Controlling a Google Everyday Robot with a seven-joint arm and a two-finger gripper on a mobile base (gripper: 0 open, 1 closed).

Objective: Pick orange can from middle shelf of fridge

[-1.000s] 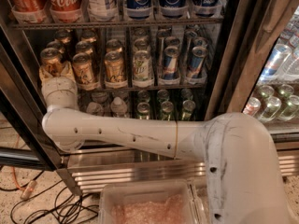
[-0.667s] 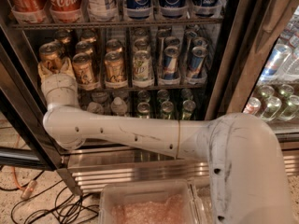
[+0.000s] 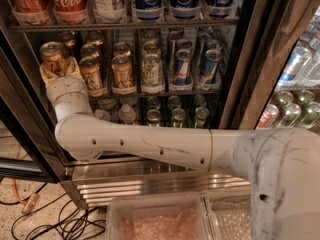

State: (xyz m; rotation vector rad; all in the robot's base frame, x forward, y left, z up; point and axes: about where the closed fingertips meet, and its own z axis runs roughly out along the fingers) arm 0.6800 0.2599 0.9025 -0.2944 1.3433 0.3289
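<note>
Here, the cream two-finger gripper [image 3: 59, 70] of the white robot arm [image 3: 150, 146] is pinching the lower body of the small orange-gold aluminium can [image 3: 53, 55], one finger pressing against each side. The can is held just above the left end of the thin dark wire middle shelf [image 3: 130, 94], just beside similar gold cans [image 3: 92, 74], inside the tall dark-framed drinks fridge [image 3: 241, 59] above its ribbed stainless steel base [image 3: 150, 183].
</note>
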